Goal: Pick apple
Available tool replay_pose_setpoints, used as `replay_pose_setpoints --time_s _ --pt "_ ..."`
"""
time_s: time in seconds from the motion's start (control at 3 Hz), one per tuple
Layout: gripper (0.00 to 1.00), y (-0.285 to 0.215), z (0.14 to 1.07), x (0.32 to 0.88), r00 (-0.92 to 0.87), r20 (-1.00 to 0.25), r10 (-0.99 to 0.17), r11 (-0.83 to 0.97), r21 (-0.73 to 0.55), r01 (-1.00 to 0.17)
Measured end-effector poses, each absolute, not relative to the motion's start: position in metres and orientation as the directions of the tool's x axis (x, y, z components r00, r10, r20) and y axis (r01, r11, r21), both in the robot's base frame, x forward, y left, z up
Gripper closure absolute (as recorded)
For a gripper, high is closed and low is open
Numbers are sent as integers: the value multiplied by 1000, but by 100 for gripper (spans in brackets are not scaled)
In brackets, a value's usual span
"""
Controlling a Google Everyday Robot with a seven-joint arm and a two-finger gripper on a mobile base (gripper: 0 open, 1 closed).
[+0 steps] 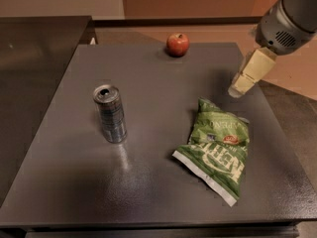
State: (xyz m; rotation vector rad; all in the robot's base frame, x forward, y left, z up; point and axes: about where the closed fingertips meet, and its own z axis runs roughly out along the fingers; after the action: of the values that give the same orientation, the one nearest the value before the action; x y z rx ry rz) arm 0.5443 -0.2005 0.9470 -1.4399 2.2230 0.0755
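Note:
The apple [178,44] is small, round and red with yellowish patches and a dark stem dimple. It stands at the far edge of the dark grey table [148,182], near the middle. My gripper [238,87] comes in from the upper right on a grey arm, with a pale cream finger pointing down-left above the table's right side. It is well to the right of the apple and nearer to me, just above the green bag. It holds nothing that I can see.
A silver can [110,114] stands upright on the left half of the table. A green chip bag [216,147] lies on the right half. A dark counter [34,53] adjoins the table at the left. Brown floor lies beyond.

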Motion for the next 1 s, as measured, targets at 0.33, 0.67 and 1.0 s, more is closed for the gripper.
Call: replay_pose_setpoints --time_s 0.33,0.67,1.0 --pt "0 -194 943 582 -344 -483 -805 488 -209 -847" --pt "0 -181 933 616 -362 -529 -767 527 -199 -826" --pt "0 -167 923 650 -399 -561 -725 573 -170 -802"
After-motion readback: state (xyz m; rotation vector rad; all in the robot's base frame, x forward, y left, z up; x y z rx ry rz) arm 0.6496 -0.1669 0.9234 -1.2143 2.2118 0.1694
